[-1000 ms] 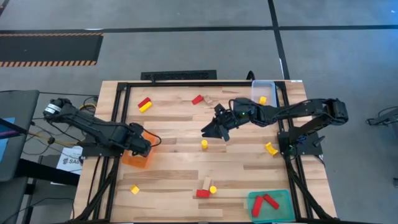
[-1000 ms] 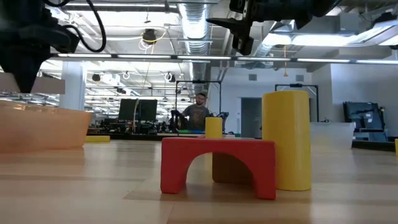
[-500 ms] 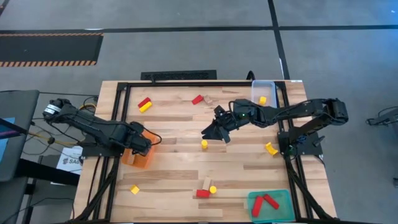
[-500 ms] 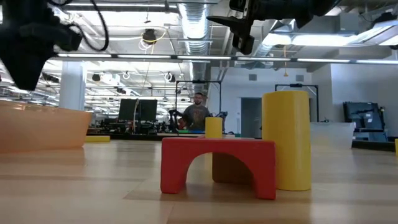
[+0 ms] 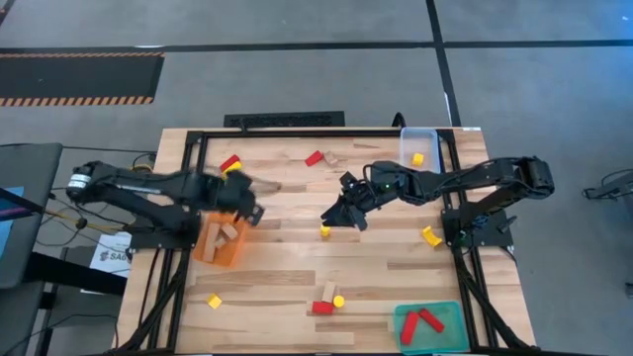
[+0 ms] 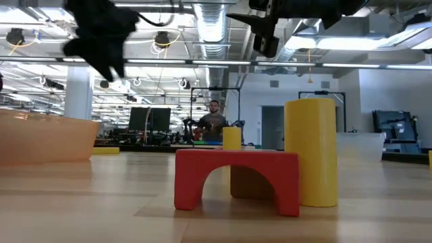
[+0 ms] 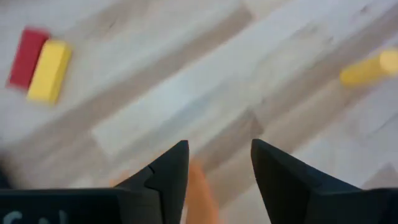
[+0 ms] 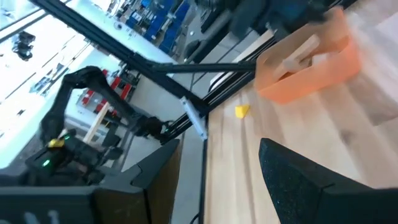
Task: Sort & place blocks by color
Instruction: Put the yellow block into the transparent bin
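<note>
Looking straight down, you see a wooden table (image 5: 297, 247) with blocks spread across it and a tray at three spots: an orange tray (image 5: 220, 242) at the left edge holding pale wood blocks (image 5: 227, 233), a clear tray (image 5: 419, 145) at the far right with one yellow block (image 5: 418, 158), and a green tray (image 5: 429, 324) at the near right with two red blocks (image 5: 423, 321). Loose pieces lie well apart: a red-and-yellow pair (image 5: 230, 164) at the far left, a red arch (image 5: 322, 308) with a yellow cylinder (image 5: 338, 301) just beside it near the front, and a yellow cylinder (image 5: 324, 230) mid-table. Your left gripper (image 5: 249, 206) hangs just beyond the orange tray, blurred, its jaws parted with nothing between them. Your right gripper (image 5: 341, 214) hovers over the mid-table cylinder, jaws spread wide and empty. The risks from here, as a judgement: the right gripper could come down off-centre and tip or roll the cylinder away, because a round piece slips easily. The left arm could clip the orange tray's rim and shove it, since it hangs so close. The two arms could also crowd each other near the middle.
</note>
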You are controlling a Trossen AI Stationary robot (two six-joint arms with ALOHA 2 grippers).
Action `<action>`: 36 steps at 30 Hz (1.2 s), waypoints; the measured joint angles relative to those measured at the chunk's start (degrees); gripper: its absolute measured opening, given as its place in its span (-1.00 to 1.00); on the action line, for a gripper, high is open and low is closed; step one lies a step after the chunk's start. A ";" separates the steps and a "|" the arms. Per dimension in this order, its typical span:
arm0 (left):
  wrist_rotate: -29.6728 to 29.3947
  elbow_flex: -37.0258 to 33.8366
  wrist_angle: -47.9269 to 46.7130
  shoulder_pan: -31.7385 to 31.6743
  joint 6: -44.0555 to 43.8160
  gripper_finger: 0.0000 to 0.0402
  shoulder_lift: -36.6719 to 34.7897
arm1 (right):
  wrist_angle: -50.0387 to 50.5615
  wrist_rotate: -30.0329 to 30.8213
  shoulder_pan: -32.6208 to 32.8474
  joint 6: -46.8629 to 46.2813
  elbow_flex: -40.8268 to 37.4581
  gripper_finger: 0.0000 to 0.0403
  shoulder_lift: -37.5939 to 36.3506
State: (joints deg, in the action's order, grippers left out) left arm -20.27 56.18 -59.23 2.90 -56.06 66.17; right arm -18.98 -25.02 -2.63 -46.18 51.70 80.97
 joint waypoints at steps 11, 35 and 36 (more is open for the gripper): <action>6.66 1.63 6.87 -31.18 24.47 0.25 6.33 | 7.86 -6.38 0.33 3.07 0.11 0.18 -5.84; 18.66 3.49 6.88 -53.89 43.28 0.38 31.73 | 17.04 7.24 -4.31 6.15 0.00 0.18 -7.91; 18.77 3.48 6.85 -53.97 43.30 0.36 32.08 | 16.87 7.22 -4.29 6.17 0.00 0.18 -7.95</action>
State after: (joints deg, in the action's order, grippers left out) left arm -1.50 59.66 -52.39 -51.07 -12.76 98.24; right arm -2.11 -17.79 -6.93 -40.02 51.70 73.02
